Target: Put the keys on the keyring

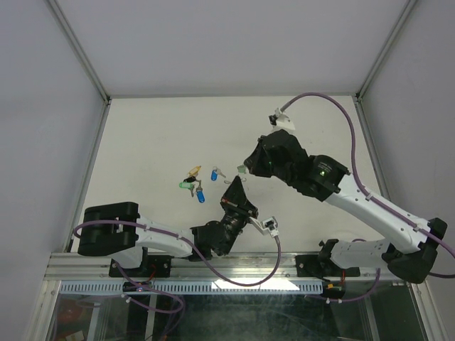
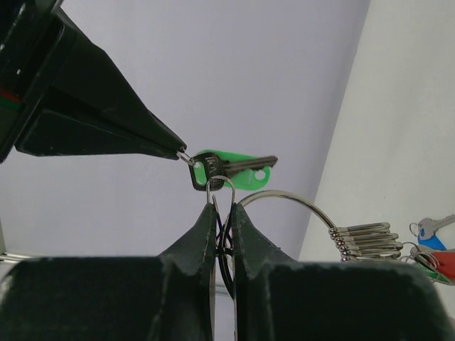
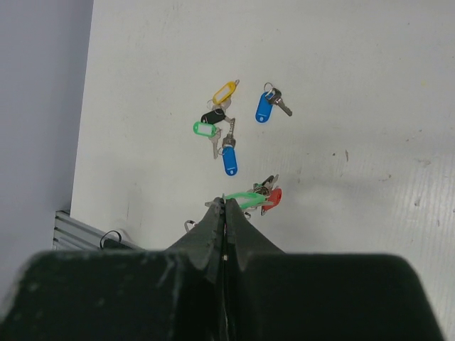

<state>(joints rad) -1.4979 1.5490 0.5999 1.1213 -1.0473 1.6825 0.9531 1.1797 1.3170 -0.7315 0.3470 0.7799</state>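
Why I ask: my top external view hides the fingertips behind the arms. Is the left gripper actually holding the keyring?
Observer: Yes. The left wrist view shows the left gripper shut on the keyring wire.
Operator: And the right one?
Observer: The right gripper pinches the small loop of a green-tagged key, right beside the ring.
Operator: Anything on the ring so far?
Observer: A bunch of small split rings sits on it, with a red tag beside them.
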